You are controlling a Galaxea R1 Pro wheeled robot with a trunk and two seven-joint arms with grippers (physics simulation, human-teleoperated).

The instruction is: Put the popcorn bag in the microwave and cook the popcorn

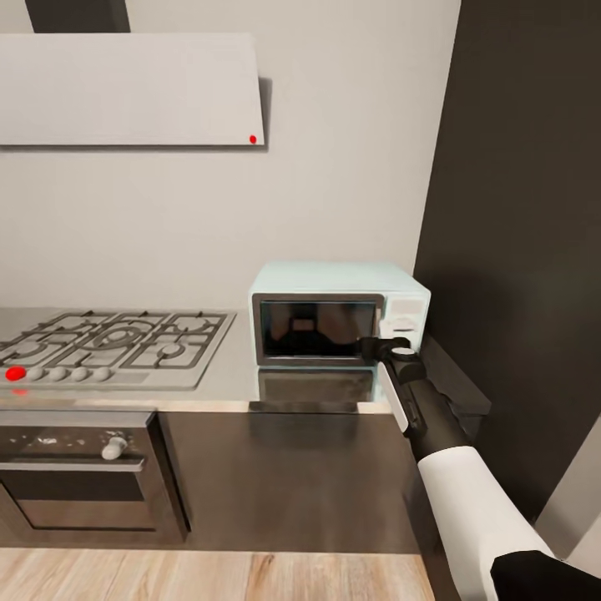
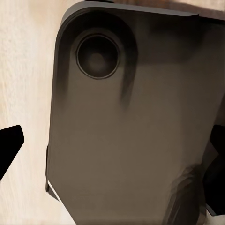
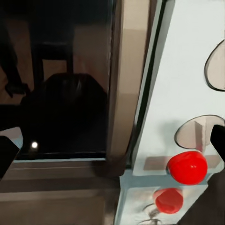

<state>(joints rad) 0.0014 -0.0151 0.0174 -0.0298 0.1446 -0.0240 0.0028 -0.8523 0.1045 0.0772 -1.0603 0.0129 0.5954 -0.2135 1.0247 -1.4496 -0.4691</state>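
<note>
The pale mint-blue microwave (image 1: 338,310) stands on the grey countertop (image 1: 225,380) against the wall, its dark glass door (image 3: 65,89) closed. My right gripper (image 1: 374,345) hovers at the door's right edge, just in front of the white panel (image 3: 187,84) with its knobs and red round light (image 3: 187,167). Its fingertips (image 3: 7,151) stand wide apart, open, with nothing between them. My left gripper (image 2: 112,145) is open too, pointing down at my dark base (image 2: 131,131) over the wood floor. The popcorn bag is out of view.
A steel gas hob (image 1: 113,342) with grates lies left of the microwave, with a black built-in oven (image 1: 79,476) under it. A grey hood (image 1: 129,88) hangs on the wall above. A tall dark cabinet (image 1: 526,234) rises right of the microwave.
</note>
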